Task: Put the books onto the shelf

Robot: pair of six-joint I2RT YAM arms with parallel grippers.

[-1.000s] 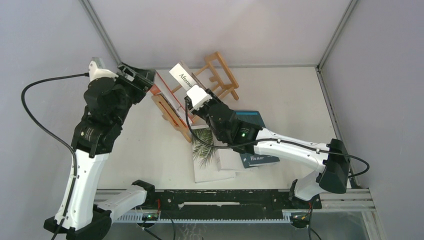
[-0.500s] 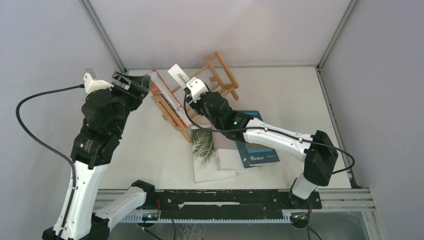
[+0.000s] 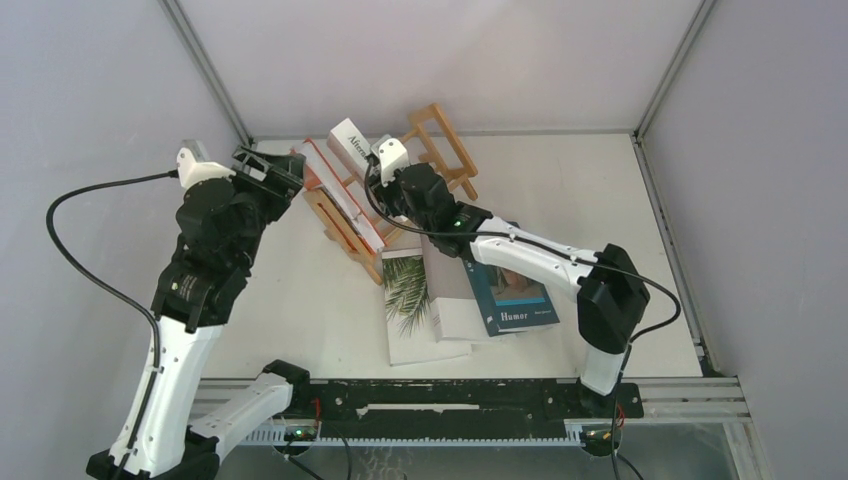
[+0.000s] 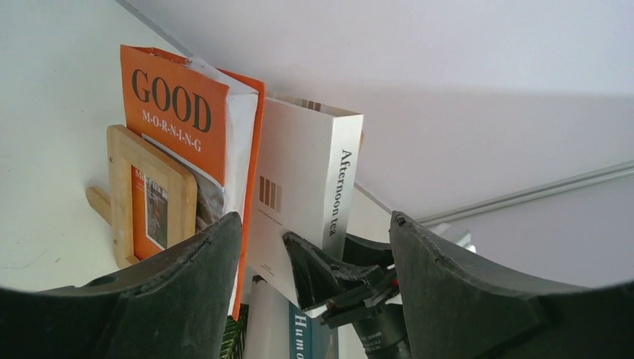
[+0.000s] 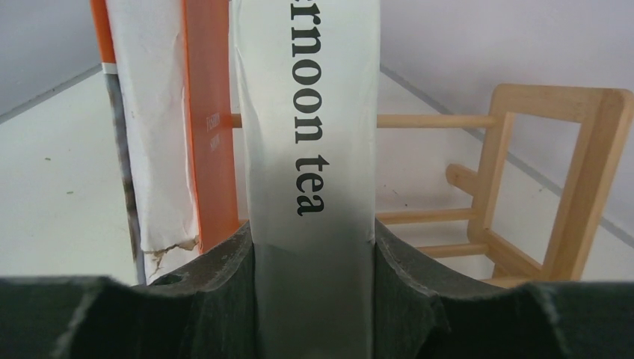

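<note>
The right gripper (image 5: 312, 250) clamps the white "Afternoon tea" book (image 5: 306, 112) by its spine, upright, just beside the orange "Good Morning" book (image 5: 209, 112) standing in the wooden rack (image 5: 576, 172). The left gripper (image 4: 314, 221) hangs near the orange book, its jaws apart and empty.

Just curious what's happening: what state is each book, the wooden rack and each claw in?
Orange "Good Morning" book: standing in the light-wood slatted rack.
White "Afternoon tea" book: upright beside it, gripped.
Teal "Humor" book: flat on the plain grey-white book.
Grey-white book: lying flat.
White palm-leaf book: flat on the table.
Rack: upright, partly filled.
Left gripper: open, empty.
Right gripper: shut on the white book.
</note>
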